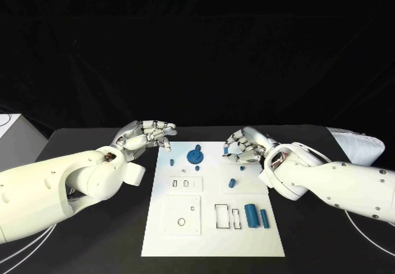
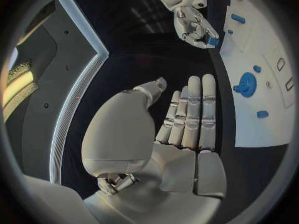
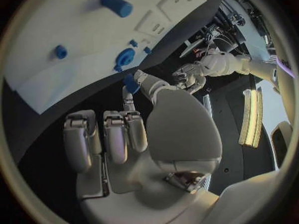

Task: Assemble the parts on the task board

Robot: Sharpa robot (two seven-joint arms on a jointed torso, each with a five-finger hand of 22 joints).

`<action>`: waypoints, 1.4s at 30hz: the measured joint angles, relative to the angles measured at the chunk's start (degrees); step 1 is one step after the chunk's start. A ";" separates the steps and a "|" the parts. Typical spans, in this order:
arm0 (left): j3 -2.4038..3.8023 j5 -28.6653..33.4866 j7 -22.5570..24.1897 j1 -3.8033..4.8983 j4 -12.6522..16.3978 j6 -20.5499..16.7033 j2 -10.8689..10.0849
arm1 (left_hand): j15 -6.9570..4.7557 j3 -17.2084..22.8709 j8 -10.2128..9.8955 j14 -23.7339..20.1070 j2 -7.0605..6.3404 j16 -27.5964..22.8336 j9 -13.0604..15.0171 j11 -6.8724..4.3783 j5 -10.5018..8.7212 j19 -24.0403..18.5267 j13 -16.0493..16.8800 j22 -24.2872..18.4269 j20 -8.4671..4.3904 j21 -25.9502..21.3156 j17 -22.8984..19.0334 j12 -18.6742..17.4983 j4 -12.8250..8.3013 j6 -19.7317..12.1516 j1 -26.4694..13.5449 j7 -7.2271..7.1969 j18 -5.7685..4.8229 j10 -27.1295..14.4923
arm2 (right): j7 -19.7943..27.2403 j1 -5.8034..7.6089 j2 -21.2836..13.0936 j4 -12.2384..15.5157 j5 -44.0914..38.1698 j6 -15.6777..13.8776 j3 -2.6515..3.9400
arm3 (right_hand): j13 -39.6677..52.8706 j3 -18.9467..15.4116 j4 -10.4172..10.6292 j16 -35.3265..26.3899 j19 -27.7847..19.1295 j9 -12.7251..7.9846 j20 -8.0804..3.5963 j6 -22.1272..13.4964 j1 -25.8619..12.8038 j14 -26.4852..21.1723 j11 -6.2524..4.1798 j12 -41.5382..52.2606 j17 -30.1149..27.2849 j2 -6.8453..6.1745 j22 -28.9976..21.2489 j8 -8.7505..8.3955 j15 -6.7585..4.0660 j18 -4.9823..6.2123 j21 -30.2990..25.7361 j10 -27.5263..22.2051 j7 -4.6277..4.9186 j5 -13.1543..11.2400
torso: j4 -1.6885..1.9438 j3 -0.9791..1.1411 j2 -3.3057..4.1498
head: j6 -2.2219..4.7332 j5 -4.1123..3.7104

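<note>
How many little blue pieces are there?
9: a gear, three pegs beside it, two small pieces rightward, two cylinders, one piece in the right robot hand; others may be hidden.

White task board [image 1: 212, 234], blue parts [image 1: 196, 156]

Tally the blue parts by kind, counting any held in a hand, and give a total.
Gear: 1
Big cylinders: 2
Small pegs lying on the board: 5
Pinched peg in the right hand: 1
Total: 9
</note>
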 measured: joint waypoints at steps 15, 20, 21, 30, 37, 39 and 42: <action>-0.02 0.19 -0.22 0.00 0.25 0.02 0.01 | -0.20 0.00 0.00 -0.20 0.00 0.00 0.06 0.00 0.00 0.00 0.00 0.12 0.00 0.23 0.00 -0.21 0.00 0.00 0.00 0.00 0.00 0.00 | -7.35 -3.52 8.98 2.10 -7.95 -0.47 -0.09 | 0.00 0.59 -0.26 0.00 0.00 0.01 0.00 -0.11 -0.36 0.00 0.00 0.00 0.04 -0.06 -0.01 0.01 0.01 0.00 0.00 0.00 -0.11 0.69 | 0.10 -0.13 -0.13 | -0.97 0.43; -0.02 0.24 -0.26 0.00 0.35 0.00 0.03 | -0.20 0.00 0.00 -0.20 0.00 0.00 0.06 0.00 0.00 0.00 0.00 0.12 0.00 0.22 -0.01 -0.21 0.00 0.00 0.00 0.00 0.00 0.00 | -9.29 -4.86 11.31 0.86 -10.50 -0.62 -0.09 | 0.00 0.91 -0.22 0.00 0.00 0.01 0.01 -0.30 -0.35 0.00 0.01 0.00 0.04 -0.05 -0.02 0.01 0.01 0.00 0.00 0.00 -0.30 0.93 | 0.13 -0.10 -0.10 | -1.31 0.91; -0.02 0.25 -0.26 0.00 0.38 0.00 0.04 | -0.20 0.00 0.00 -0.20 0.00 0.00 0.06 0.00 0.00 0.00 0.00 0.12 0.00 0.22 -0.01 -0.21 0.00 0.00 0.00 0.00 0.00 0.00 | -9.76 -5.11 11.75 0.51 -11.00 -0.66 -0.09 | 0.00 0.95 -0.19 0.00 0.00 0.01 0.01 -0.30 -0.35 0.00 0.00 0.00 0.04 -0.05 -0.02 0.01 0.01 0.00 0.00 0.00 -0.30 1.04 | 0.13 -0.10 -0.09 | -1.36 0.98; -0.02 0.30 -0.27 0.00 0.40 -0.01 -0.01 | -0.20 0.00 0.00 -0.20 0.00 0.00 0.06 0.00 0.00 0.00 0.00 0.11 0.00 0.22 -0.01 -0.21 0.00 0.00 0.00 0.00 0.00 0.00 | -12.13 -6.52 13.75 -1.50 -14.04 -0.97 -0.23 | -0.01 0.96 -0.18 0.00 0.00 0.01 0.01 -0.36 -0.26 0.00 0.01 0.00 0.03 0.03 -0.02 0.01 0.01 0.00 0.00 0.00 -0.27 1.05 | 0.05 -0.02 -0.08 | -1.81 1.09; -0.02 0.33 -0.30 0.01 0.39 -0.01 -0.03 | -0.20 0.00 0.00 -0.20 0.00 0.02 0.05 0.00 0.00 0.00 0.00 0.11 0.00 0.22 -0.01 -0.21 0.00 0.00 0.00 0.00 0.00 0.00 | -12.93 -6.98 14.37 -2.67 -16.12 -1.26 -0.31 | -0.01 0.95 -0.18 0.00 0.00 0.01 0.01 -0.55 -0.26 0.01 0.01 0.00 0.03 0.02 0.02 0.01 0.01 0.00 0.00 0.00 -0.25 1.35 | 0.02 0.04 -0.07 | -2.10 1.06; -0.02 0.34 -0.30 0.01 0.37 -0.01 0.01 | -0.20 0.00 0.00 -0.20 0.00 0.23 0.05 0.00 0.00 0.00 0.00 0.16 0.00 0.22 0.01 -0.21 0.00 0.00 0.00 0.00 0.00 0.00 | -12.98 -7.06 14.58 -3.01 -16.58 -1.29 -0.34 | -0.01 0.95 -0.18 0.00 0.00 0.01 0.01 -0.58 -0.26 0.01 0.01 0.00 0.03 0.02 0.02 0.01 0.01 0.00 0.00 0.00 -0.23 1.36 | 0.00 0.04 -0.04 | -2.18 1.03; -0.02 0.35 -0.31 0.01 0.33 -0.01 0.09 | -0.20 0.00 0.00 -0.20 0.00 0.23 0.05 0.00 0.00 0.00 0.00 0.16 0.00 0.22 0.04 -0.21 0.00 0.00 0.00 0.00 0.00 0.00 | -12.98 -7.29 14.82 -3.31 -17.10 -1.29 -0.41 | -0.01 0.95 -0.18 0.00 0.00 0.01 0.01 -0.62 -0.26 0.01 0.01 0.00 0.03 0.02 0.02 0.01 0.01 0.00 0.00 0.00 -0.19 1.36 | 0.00 0.04 -0.01 | -2.33 1.04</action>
